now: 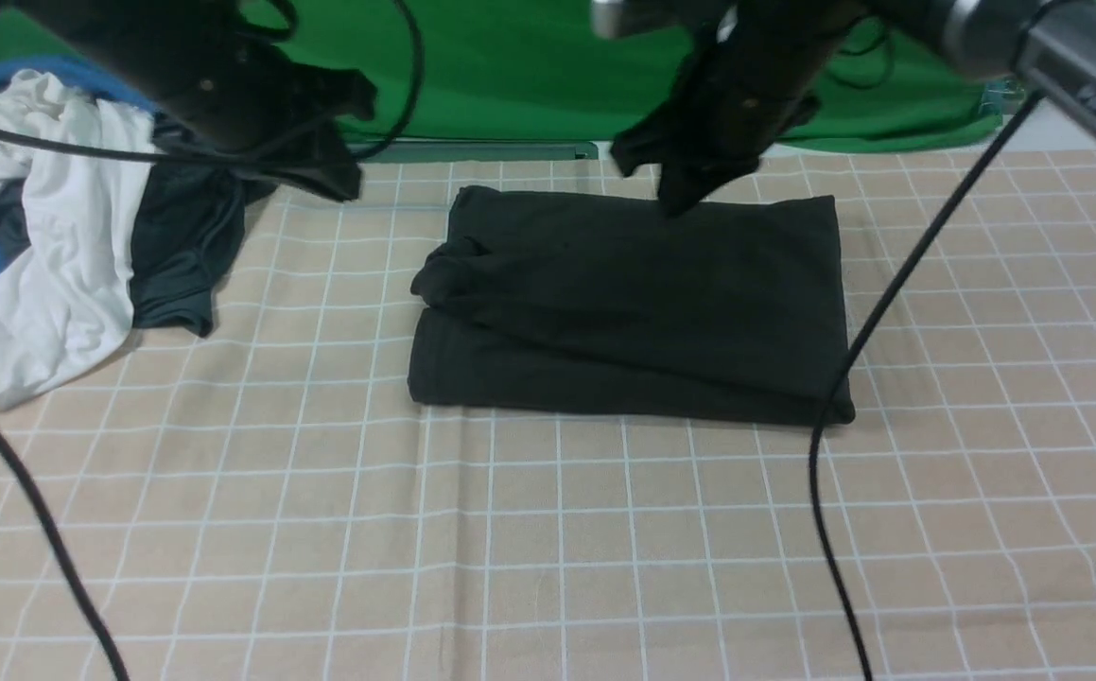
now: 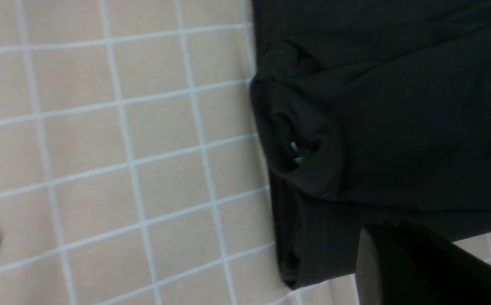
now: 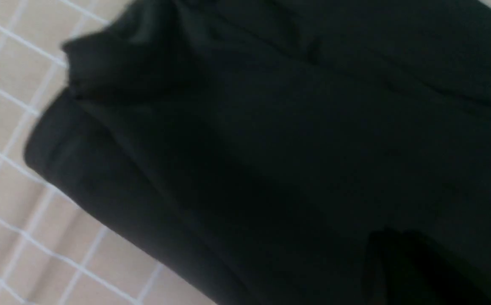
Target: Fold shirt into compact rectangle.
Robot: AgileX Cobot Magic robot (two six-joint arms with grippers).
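Two claws, both closed. Near edge of the table (image 1: 548, 567): bare checked cloth, only cables crossing. Middle of the table: shirt (image 1: 633, 303), black, already a layered rectangle with its long sides parallel to the near edge, no print showing. Its left end is messy: a rolled lump (image 1: 443, 270) bulges past the stack, and the left wrist view shows it as an open pocket of cloth. At the shirt's far edge the right claw (image 1: 685, 194) points down, well above the fabric; no cloth seen in it. Far left: left claw (image 1: 321, 170) hangs above the bare cloth between the dark grey garment (image 1: 179, 255) and the shirt, nothing seen in it. Judgement: fold nearly done, only tidying remains. To do it well, tuck the lump and press it flat.
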